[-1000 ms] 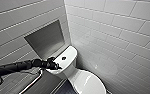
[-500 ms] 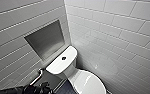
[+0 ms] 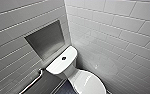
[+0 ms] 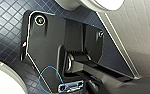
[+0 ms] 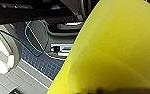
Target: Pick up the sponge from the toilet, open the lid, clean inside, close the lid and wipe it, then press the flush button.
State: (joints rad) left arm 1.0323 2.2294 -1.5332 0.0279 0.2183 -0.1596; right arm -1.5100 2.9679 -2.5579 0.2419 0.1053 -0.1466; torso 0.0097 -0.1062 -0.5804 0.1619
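The toilet (image 3: 70,70) is sitting tight in the corner (image 3: 68,35) (lid (image 3: 90,83) down), floor (image 3: 64,89) opening leftward; right gripper (image 5: 111,91) is clamping the sponge (image 5: 116,50).

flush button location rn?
Head view: the flush button sits at the centre of the white tank top, just below the wall recess, with the lid nearer the camera.

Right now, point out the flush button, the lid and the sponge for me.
flush button (image 3: 63,58), head view, centre of the dark round button on the tank top.
lid (image 3: 91,83), head view, glossy white upper surface.
sponge (image 5: 116,50), right wrist view, broad yellow face.
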